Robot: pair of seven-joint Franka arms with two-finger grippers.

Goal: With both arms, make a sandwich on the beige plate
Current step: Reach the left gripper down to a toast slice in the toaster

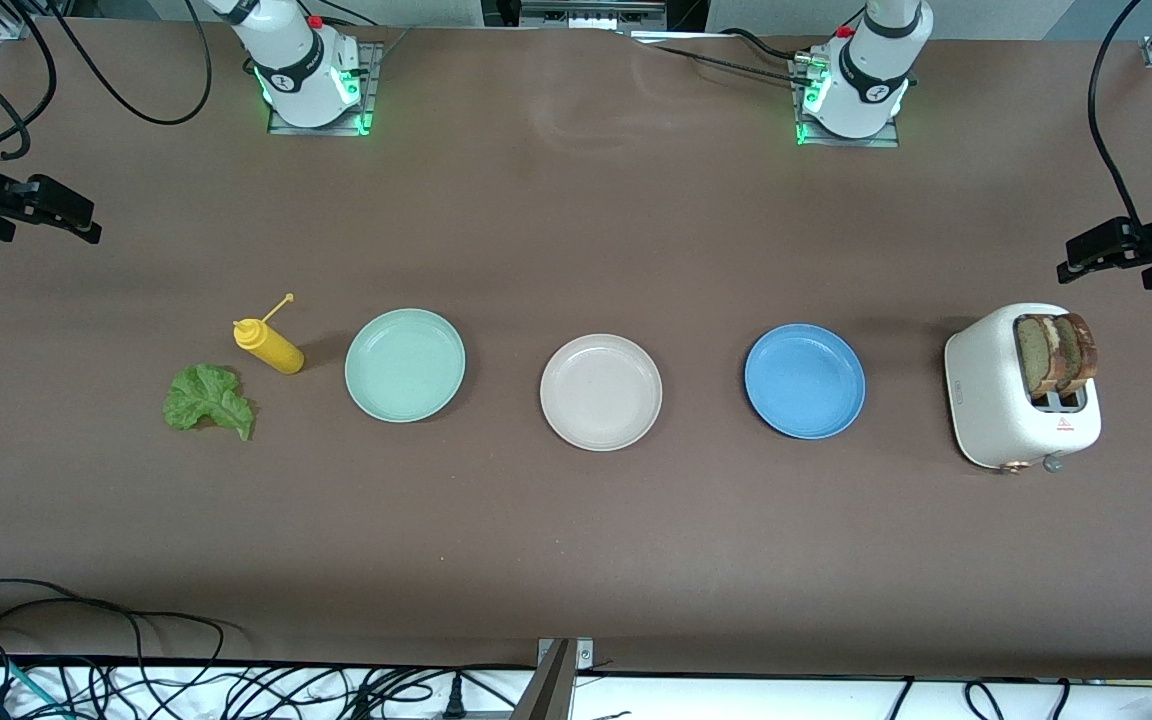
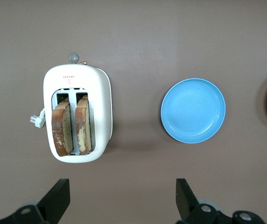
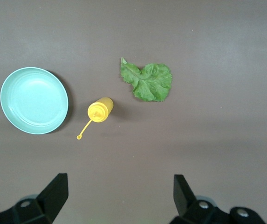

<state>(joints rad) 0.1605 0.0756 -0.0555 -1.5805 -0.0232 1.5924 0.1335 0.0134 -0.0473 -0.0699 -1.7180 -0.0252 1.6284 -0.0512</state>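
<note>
you have nothing on the round, pale beige plate yet; it sits bare mid-surface between the mint-green plate and the blue plate. the two speckled brown bread slices stand on edge in the white toaster at the left arm's end, ahead of and to one side of the left gripper, whose jaws hang wide and empty. the ruffled green lettuce leaf lies flat beside the yellow squeeze bottle at the right arm's end, ahead of the right gripper, jaws equally wide. each arm is nearer its own ingredient, so start the left on the bread, dropping straight down across a slice's thin faces.
</note>
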